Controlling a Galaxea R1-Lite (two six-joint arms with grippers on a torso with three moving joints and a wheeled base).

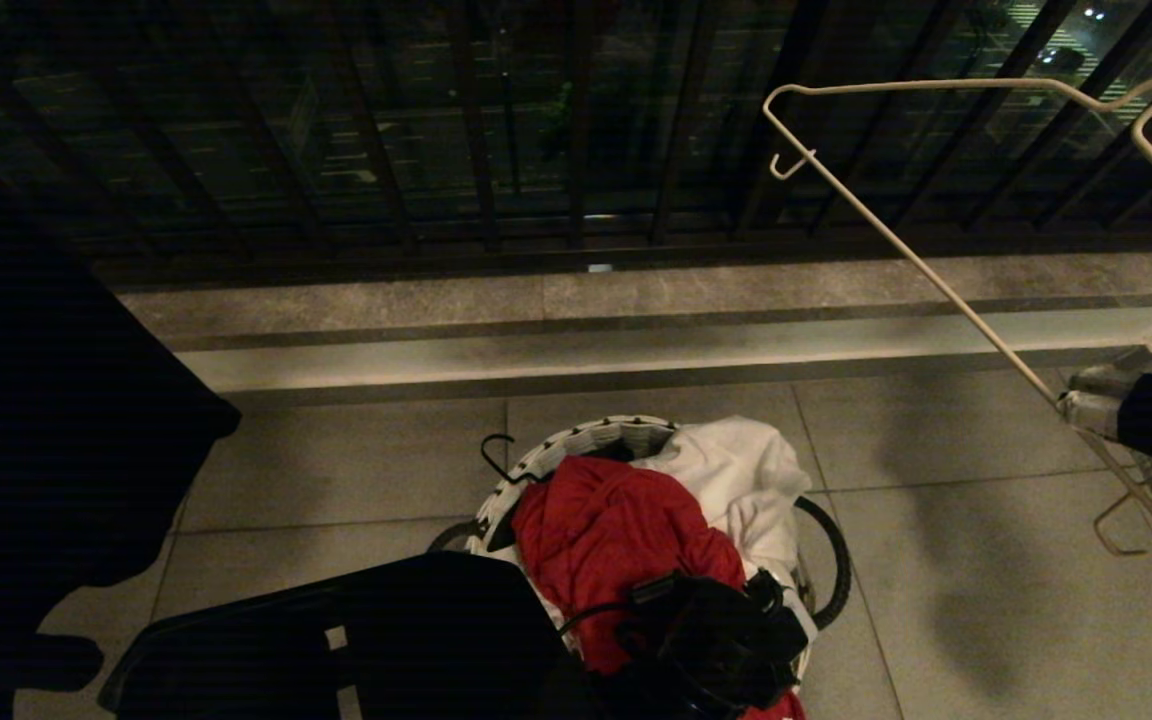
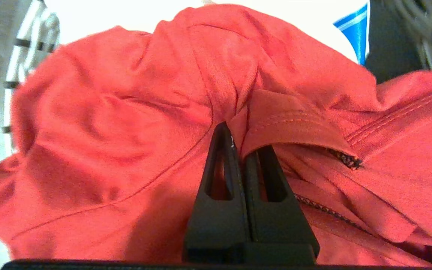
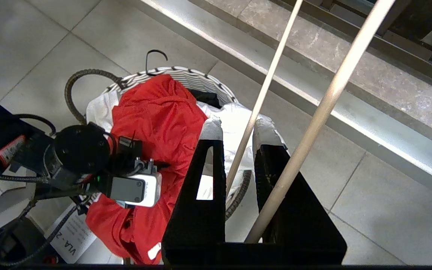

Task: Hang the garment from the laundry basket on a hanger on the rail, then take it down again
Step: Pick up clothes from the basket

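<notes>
1. The left pincer pinches a fold of the red shirt, which hides its tips.
2. The shirt fills part of the basket, beside a white shirt.
3. The right pincer grips the hanger; its hook is cut off.

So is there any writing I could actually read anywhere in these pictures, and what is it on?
"VLA - 2": on a white paper label beside the laundry basket; the rest is cut off, and the smaller lines beneath are too small to read.
Red tag on the left arm: print too small to read.
The garment: no lettering shows on the bunched folds in view.
</notes>
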